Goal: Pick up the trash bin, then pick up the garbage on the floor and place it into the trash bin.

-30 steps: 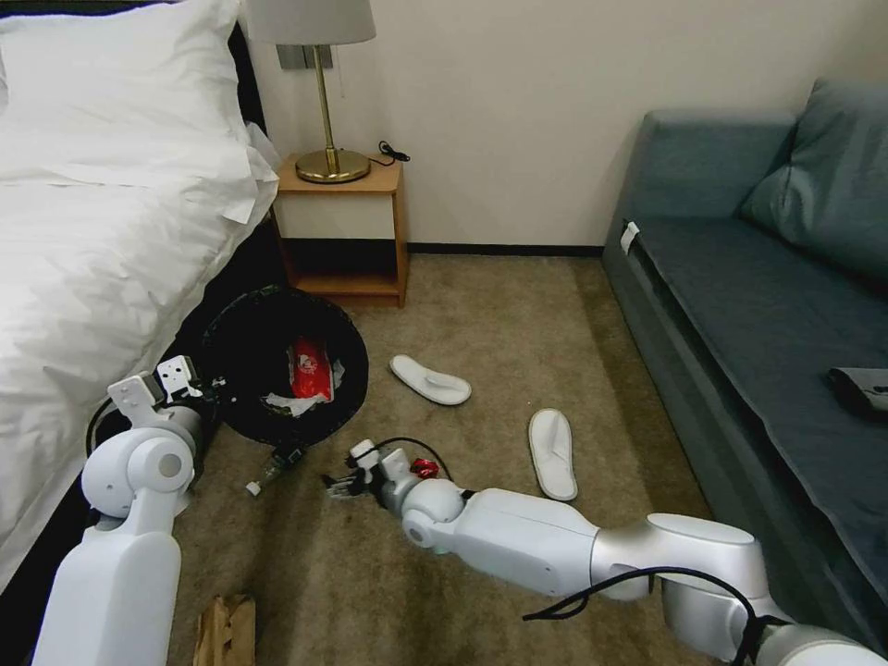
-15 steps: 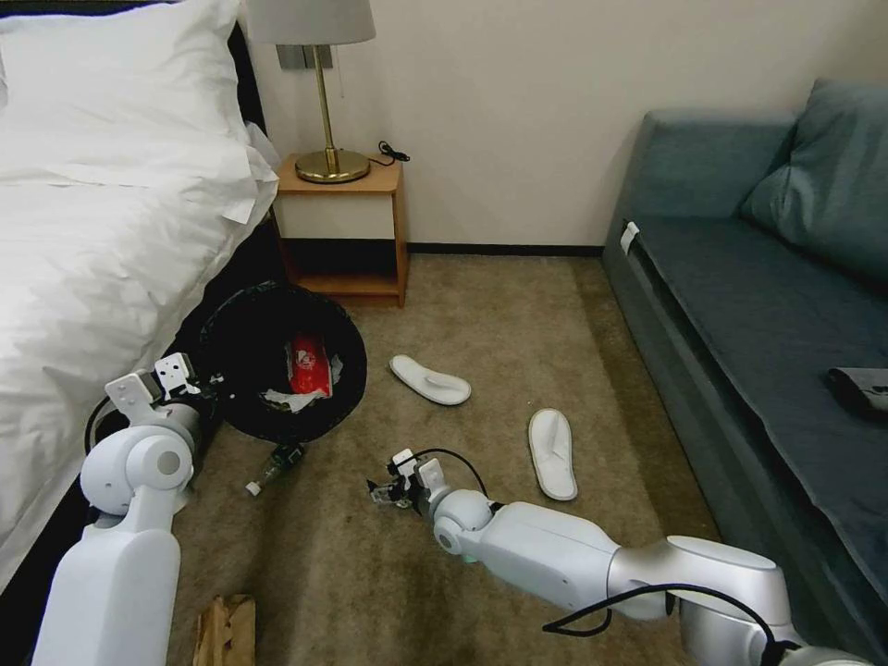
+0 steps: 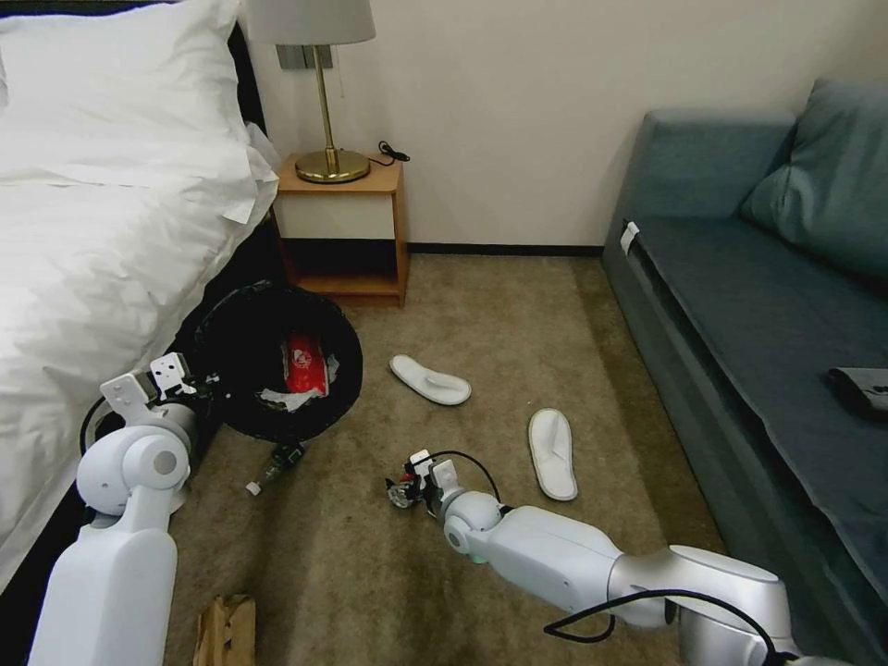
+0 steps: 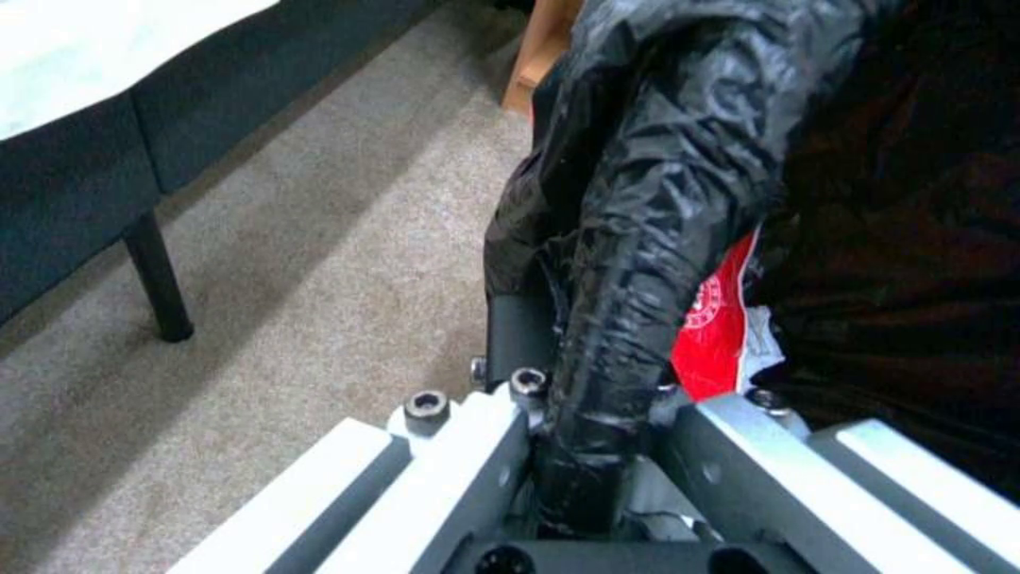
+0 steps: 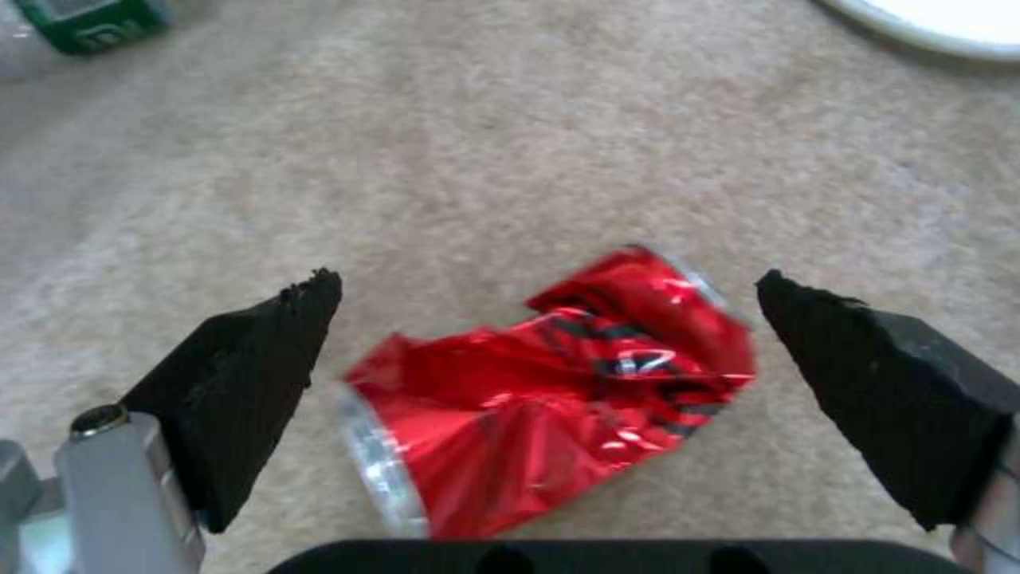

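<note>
Your left claw [image 4: 595, 446] is clamped on the rim of the trash bin [image 3: 242, 356], holding it tilted beside the bed [image 3: 83, 268], its mouth turned toward the open floor. Inside the bin you can see a red-and-white wrapper [image 3: 303, 363] and crumpled white tissue [image 3: 282, 398].

Your right claw [image 5: 553, 359] hangs low over the carpet [image 3: 518, 333] with its black pads [image 5: 250, 375] spread wide apart. The crushed red can [image 5: 553, 383] lies on the carpet between them, touching neither pad.

A small green-labelled bottle [image 3: 273, 464] lies on the floor just beside the bin. Two white slippers [image 3: 430, 379] rest further toward the sofa [image 3: 768, 305], well apart from the bin.
</note>
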Motion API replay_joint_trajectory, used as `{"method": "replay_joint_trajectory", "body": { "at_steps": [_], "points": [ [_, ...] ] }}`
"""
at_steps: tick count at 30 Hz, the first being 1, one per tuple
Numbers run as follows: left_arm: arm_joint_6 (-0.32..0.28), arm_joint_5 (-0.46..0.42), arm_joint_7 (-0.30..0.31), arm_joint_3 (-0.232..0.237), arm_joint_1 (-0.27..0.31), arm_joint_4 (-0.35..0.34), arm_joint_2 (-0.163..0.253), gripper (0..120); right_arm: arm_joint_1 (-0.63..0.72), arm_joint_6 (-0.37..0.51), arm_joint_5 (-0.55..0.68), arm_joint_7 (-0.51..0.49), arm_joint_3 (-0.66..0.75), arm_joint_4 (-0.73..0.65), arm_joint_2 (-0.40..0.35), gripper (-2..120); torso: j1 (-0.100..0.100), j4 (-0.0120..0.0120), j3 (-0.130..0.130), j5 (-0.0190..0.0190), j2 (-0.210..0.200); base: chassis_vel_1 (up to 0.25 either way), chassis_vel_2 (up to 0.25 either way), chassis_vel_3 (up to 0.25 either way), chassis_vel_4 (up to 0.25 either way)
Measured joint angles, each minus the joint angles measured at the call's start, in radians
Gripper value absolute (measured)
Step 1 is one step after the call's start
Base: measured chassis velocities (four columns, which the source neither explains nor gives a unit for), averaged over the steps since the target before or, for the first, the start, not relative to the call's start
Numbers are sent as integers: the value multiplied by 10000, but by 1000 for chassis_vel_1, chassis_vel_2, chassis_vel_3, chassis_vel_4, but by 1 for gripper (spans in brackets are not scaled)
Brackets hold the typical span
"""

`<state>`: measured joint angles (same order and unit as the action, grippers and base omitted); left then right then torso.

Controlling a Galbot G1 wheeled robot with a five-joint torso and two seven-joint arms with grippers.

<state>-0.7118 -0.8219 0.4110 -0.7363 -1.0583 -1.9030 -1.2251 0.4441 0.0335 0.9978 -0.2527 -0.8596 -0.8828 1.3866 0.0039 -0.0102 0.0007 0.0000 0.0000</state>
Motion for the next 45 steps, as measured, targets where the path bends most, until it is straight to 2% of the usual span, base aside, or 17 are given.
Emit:
{"method": "replay_joint_trajectory", "body": {
  "at_steps": [22, 33, 45],
  "points": [
    [29, 60, -4, 75, -24, -46, 28, 0, 241, -87, -83, -99, 482, -124, -310, 100, 0, 0, 0, 1, 0, 0, 0, 0, 0],
    [48, 163, -2, 168, -29, -56, -9, 0, 587, -261, -282, 52, 760, 470, -116, 100, -1, 0, 0, 0, 0, 0, 0, 0, 0],
    [76, 220, -28, 216, -87, -85, -6, 0, 784, -601, -357, 237, 1510, 1557, 624, 100, 0, 1, 0, 0, 0, 0, 0, 0, 0]
  ]
}}
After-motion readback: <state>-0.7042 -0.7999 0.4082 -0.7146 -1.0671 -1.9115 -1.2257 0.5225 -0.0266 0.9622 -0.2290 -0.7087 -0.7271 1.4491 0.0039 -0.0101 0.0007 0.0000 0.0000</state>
